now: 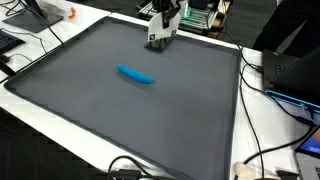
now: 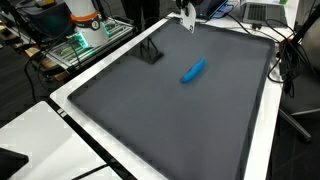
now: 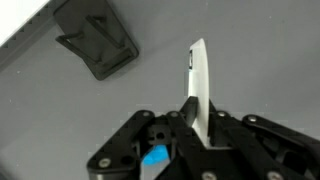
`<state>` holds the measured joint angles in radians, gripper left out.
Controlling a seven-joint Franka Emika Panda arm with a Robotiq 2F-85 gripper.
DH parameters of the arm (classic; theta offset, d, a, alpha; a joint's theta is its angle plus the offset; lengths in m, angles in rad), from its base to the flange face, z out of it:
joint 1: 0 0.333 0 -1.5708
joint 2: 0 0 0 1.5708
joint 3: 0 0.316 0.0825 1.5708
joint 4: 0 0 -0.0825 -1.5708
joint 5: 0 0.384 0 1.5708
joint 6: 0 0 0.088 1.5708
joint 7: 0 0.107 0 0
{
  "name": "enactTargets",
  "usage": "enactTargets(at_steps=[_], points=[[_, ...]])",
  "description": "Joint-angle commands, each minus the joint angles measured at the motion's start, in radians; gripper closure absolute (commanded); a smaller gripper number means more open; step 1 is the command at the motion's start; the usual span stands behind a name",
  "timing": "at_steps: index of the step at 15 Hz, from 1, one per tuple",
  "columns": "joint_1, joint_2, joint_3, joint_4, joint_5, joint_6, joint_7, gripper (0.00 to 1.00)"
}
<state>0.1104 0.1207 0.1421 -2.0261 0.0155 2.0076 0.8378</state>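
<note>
My gripper [image 3: 197,108] is shut on a thin white plate [image 3: 199,68] that juts out past the fingertips, over the grey mat [image 3: 260,60]. In both exterior views the gripper [image 1: 162,28] [image 2: 187,14] hangs above the far edge of the mat. The white plate [image 2: 188,23] points down from it. A black angled stand [image 3: 95,38] [image 2: 150,53] sits on the mat a short way off. A blue elongated object [image 1: 135,75] [image 2: 193,70] lies alone near the mat's middle, well away from the gripper. In the wrist view a blue patch shows through the gripper's frame.
The grey mat [image 1: 120,110] covers most of a white table [image 1: 270,130]. Cables [image 1: 262,150] trail along the table's side. Laptops [image 1: 295,70], electronics and a green-lit metal frame [image 2: 85,42] crowd the edges beyond the mat.
</note>
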Motion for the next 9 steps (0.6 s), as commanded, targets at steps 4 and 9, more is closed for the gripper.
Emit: enactTargets(at_steps=[4,9], points=[[0.018,0.071,-0.017,0.034,-0.036,0.076,-0.163,0.98],[0.042,0.164,-0.036,0.124,-0.164,0.079,-0.329,0.98]])
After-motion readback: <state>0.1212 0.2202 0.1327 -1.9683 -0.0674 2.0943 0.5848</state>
